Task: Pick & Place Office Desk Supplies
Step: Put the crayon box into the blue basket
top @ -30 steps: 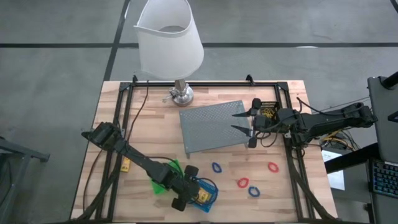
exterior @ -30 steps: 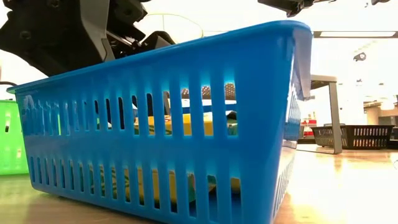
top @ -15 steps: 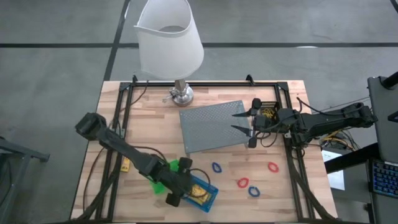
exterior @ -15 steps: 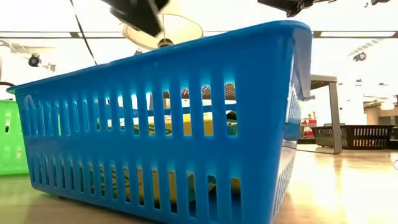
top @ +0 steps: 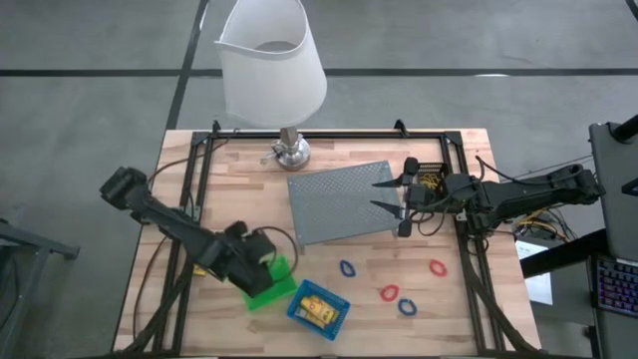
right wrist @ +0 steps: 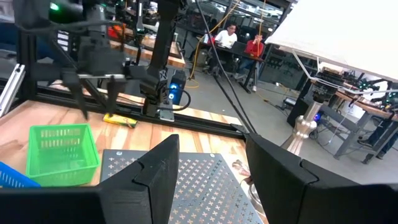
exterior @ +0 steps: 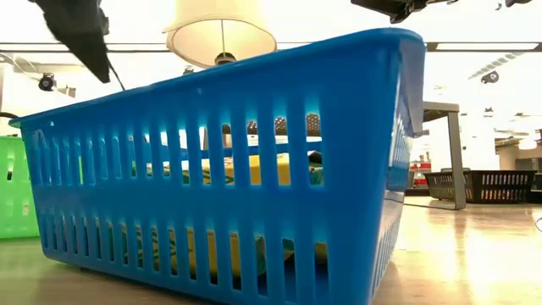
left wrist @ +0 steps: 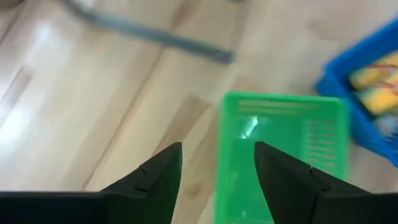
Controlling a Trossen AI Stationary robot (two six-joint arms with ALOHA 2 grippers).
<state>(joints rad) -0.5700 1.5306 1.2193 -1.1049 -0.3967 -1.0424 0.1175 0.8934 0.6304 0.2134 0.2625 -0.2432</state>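
Left gripper (top: 261,261) has pulled off the blue bin (top: 319,309), now hovering open and empty over the green bin (top: 269,285) beside it; looks like a drop-off's done. Right gripper (top: 391,198) waits open, well away.

You've got a green bin (top: 267,284) upright beside a blue bin (top: 319,310) holding yellow items; blue loops (top: 347,268) and red loops (top: 438,267) lie scattered flat; black bin (top: 430,176) holds yellow bands.

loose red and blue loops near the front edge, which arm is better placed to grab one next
Probably the right. Its open, empty claw hovers over the grey mesh tray, with the loops just in front of it. The left claw, also open, sits above the green bin, farther from them.
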